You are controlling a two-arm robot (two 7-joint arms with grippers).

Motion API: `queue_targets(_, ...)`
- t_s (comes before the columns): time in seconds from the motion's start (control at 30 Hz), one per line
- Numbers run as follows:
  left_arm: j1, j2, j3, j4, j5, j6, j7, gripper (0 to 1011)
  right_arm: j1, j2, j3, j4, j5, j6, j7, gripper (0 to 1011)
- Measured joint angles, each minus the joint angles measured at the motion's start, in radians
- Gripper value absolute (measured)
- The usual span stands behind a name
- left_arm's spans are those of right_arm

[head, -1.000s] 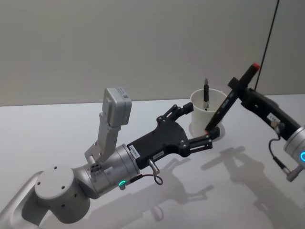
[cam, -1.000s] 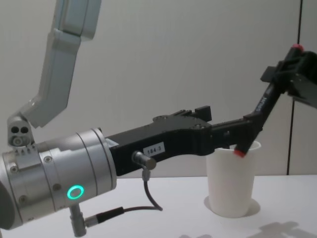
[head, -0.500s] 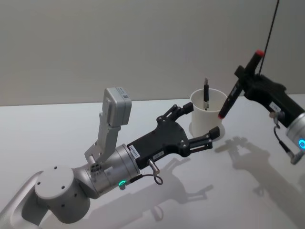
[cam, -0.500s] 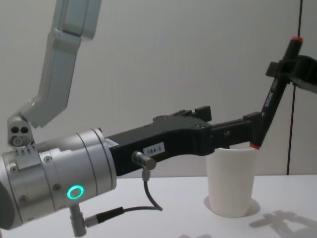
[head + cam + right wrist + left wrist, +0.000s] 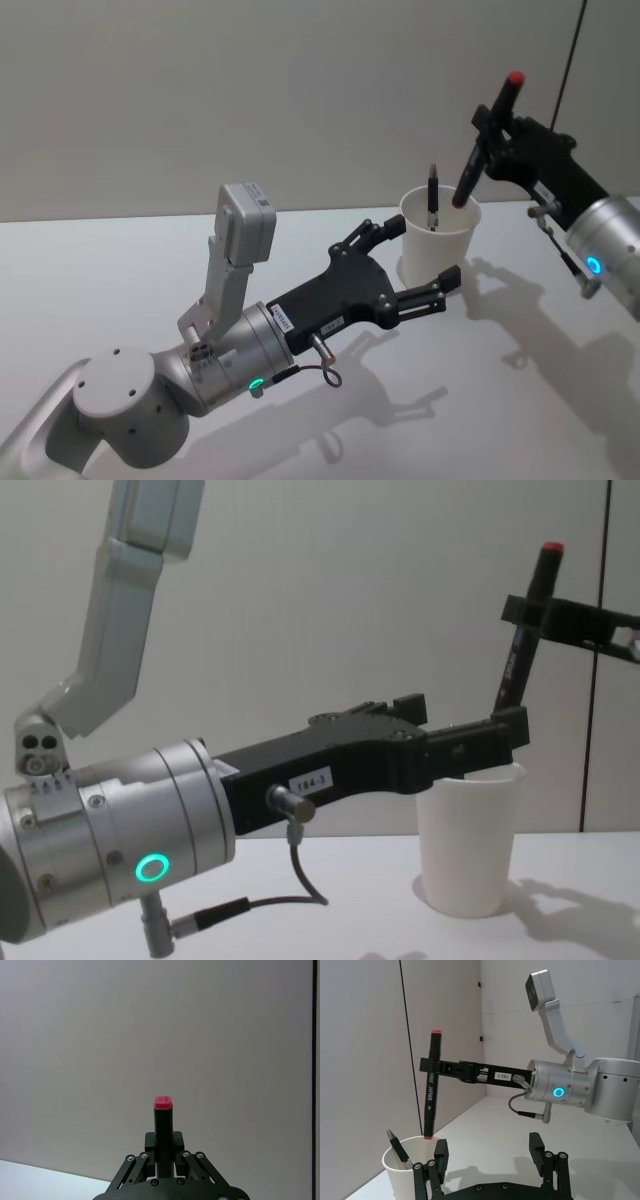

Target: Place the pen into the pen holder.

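The right hand (image 5: 490,125) grips the pen (image 5: 483,140), its tip just inside the pen holder (image 5: 438,245). The open left hand (image 5: 420,262) flanks the cup. Released tilted, the pen could tip it.

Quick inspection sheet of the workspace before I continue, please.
Surface: white table, bare around the cup.
Job's things: marker pen held near-upright, lower tip at the pen holder rim; a second pen leans inside.
Clutter: nothing seen.
Grippers: right gripper shut on the marker pen; left gripper open, fingers both to one side of the cup.
Cables: short looped lead on the left wrist.
Surroundings: plain grey wall.
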Motion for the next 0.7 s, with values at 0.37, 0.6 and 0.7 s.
queue_targets(0.37,0.0,0.0,0.0,0.0,0.0,0.0,0.0,1001,0.05,-0.036,-0.016,0.079,-0.064,-0.03,0.035,202)
queue_targets(0.6,0.0,0.0,0.0,0.0,0.0,0.0,0.0,1001,0.058,-0.047,-0.026,0.105,-0.084,-0.027,0.046,203)
queue_targets(0.7,0.0,0.0,0.0,0.0,0.0,0.0,0.0,1001,0.058,-0.05,-0.03,0.111,-0.09,-0.022,0.048,202)
